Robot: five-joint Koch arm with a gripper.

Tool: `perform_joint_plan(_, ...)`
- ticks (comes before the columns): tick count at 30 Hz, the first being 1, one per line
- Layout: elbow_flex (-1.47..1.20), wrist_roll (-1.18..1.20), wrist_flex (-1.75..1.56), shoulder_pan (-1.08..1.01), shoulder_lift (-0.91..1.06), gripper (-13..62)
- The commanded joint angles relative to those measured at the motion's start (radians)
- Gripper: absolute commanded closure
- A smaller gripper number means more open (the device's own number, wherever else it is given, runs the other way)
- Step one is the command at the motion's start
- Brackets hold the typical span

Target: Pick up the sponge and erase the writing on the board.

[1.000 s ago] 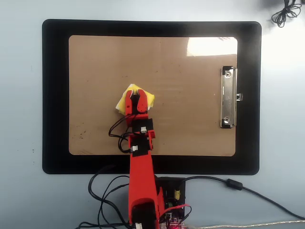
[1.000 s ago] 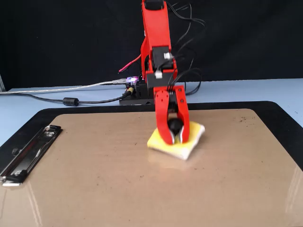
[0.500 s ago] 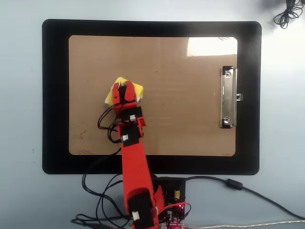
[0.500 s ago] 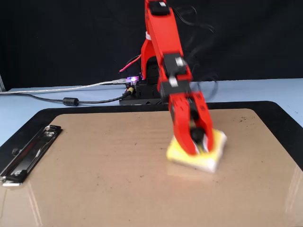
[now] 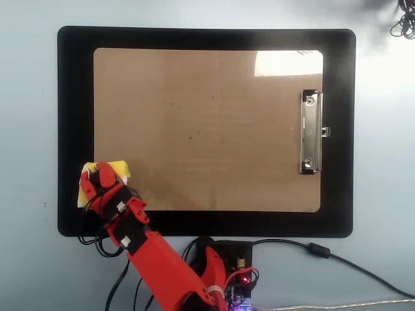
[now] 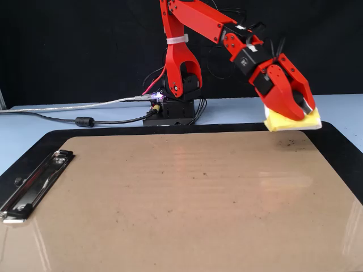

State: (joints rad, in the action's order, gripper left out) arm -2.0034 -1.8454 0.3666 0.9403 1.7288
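My red gripper (image 5: 97, 179) (image 6: 299, 109) is shut on the yellow-and-white sponge (image 5: 120, 170) (image 6: 290, 121). It holds the sponge at the lower left corner of the tan board (image 5: 207, 129) in the overhead view, partly over the black mat (image 5: 74, 97). In the fixed view the sponge hangs tilted over the board's (image 6: 170, 204) far right corner and seems lifted off the surface. No writing shows on the board, only faint dark specks. The jaws cover most of the sponge's top.
The silver clip (image 5: 310, 133) (image 6: 34, 184) sits on the board's right edge in the overhead view. The arm's base (image 5: 227, 265) (image 6: 170, 107) with its cables stands just past the mat's (image 6: 340, 144) edge. A cable (image 6: 85, 120) trails across the light blue table.
The gripper has swept the sponge from the board's middle left to its lower left corner in the overhead view, and the arm has swung and risen.
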Motion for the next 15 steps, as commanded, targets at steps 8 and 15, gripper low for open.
perform_joint_plan(8,-0.014,-0.02,-0.029,0.035,-0.012,24.8)
perform_joint_plan(15,0.029,-0.023,0.11,0.026,0.12,17.6)
